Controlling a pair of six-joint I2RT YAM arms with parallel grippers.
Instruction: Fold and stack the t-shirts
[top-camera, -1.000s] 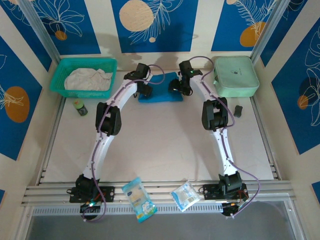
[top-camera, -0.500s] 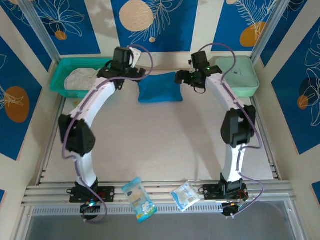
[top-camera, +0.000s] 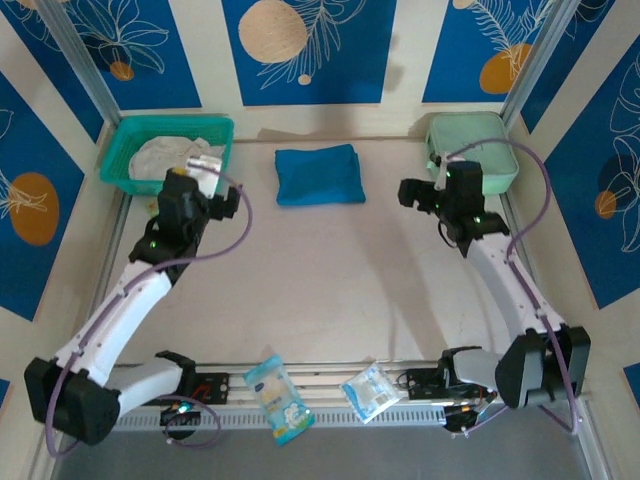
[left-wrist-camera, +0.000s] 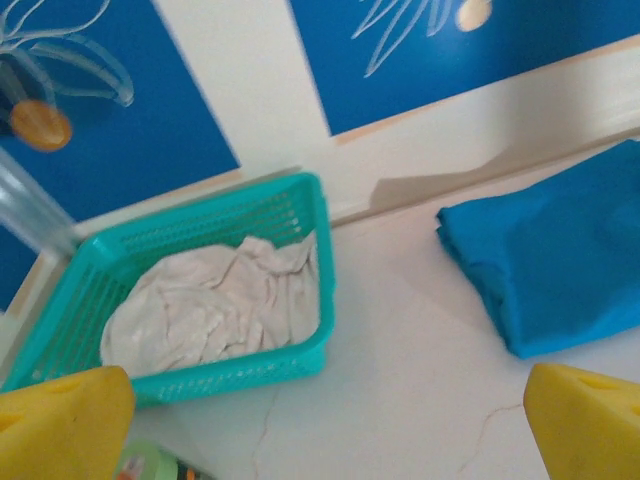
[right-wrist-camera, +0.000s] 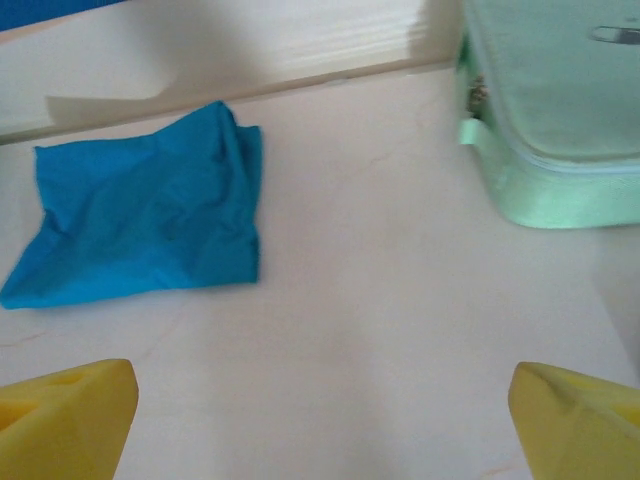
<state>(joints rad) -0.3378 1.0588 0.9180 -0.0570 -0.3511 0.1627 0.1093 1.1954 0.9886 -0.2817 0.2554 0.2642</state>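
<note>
The teal-blue t-shirt (top-camera: 318, 174) lies folded into a small rectangle at the back middle of the table; it also shows as blue t-shirt (left-wrist-camera: 560, 262) and blue t-shirt (right-wrist-camera: 145, 220). The off-white t-shirt (top-camera: 172, 156) sits crumpled in the teal mesh basket (top-camera: 120, 148); the left wrist view shows the same off-white t-shirt (left-wrist-camera: 215, 305) in the basket (left-wrist-camera: 300, 355). My left gripper (top-camera: 222, 196) hovers open just in front of the basket, holding nothing. My right gripper (top-camera: 412, 192) is open and empty, right of the blue shirt. Yellow fingertips (left-wrist-camera: 60, 420) (right-wrist-camera: 65, 405) stand wide apart.
A mint-green zip case (top-camera: 468, 145) stands at the back right, close to my right gripper; the case (right-wrist-camera: 560, 110) is seen near. A small green bottle (left-wrist-camera: 150, 465) stands in front of the basket. Two snack packets (top-camera: 278, 395) (top-camera: 368, 390) lie on the front rail.
Both arms have risen from the blue shirt and spread outward. The folded shirt stays where it lay, now uncovered.
</note>
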